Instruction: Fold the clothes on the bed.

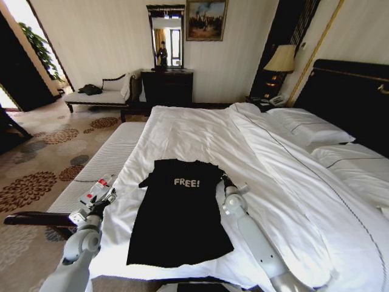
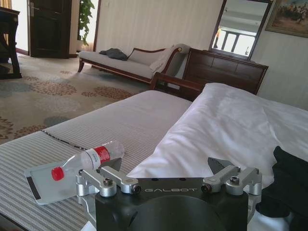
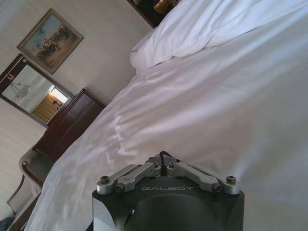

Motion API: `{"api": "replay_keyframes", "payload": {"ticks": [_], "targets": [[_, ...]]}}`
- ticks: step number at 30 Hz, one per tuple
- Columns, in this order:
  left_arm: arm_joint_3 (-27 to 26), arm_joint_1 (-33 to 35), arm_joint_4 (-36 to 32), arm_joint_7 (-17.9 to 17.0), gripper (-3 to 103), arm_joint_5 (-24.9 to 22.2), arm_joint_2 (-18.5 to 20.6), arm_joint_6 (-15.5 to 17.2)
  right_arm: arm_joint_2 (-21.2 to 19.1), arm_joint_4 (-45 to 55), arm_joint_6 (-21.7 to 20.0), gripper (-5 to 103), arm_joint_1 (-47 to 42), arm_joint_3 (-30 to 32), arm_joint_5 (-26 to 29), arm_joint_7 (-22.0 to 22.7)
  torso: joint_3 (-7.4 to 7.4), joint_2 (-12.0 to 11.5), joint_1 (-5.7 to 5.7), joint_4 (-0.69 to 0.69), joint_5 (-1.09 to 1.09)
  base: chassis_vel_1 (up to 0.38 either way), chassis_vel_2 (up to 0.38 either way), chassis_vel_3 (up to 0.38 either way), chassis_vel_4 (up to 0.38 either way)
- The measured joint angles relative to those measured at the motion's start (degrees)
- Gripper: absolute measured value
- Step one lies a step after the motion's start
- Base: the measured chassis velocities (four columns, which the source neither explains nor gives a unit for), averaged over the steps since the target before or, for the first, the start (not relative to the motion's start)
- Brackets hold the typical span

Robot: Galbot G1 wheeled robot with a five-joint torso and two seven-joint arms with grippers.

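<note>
Right hand (image 1: pixel 226 181) clenched on the T-shirt (image 1: pixel 179 219) sleeve; left hand (image 1: pixel 104 201) released, wide of the hem. Pinch only fabric, not the bed (image 1: pixel 292 182) duvet, and lift evenly.

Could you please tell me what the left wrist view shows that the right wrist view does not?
Left wrist view alone: the open left gripper, a red-capped plastic bottle lying on the striped bench, patterned carpet, and an edge of the black T-shirt. Right wrist view alone: the shut right gripper over the duvet. Both share the bed, the dark dresser and the mirror.
</note>
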Motion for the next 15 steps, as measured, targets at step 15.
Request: {"api": "replay_keyframes", "payload": {"ticks": [15], "targets": [[0.2, 0.3, -0.7, -0.1, 100, -0.2, -0.3, 0.1, 3.6, -0.6, 7.4, 0, -6.9, 8.2, -10.2, 1.4, 0.00, 0.0, 0.00, 0.01, 0.00, 0.000, 0.000, 0.000, 0.000]]}}
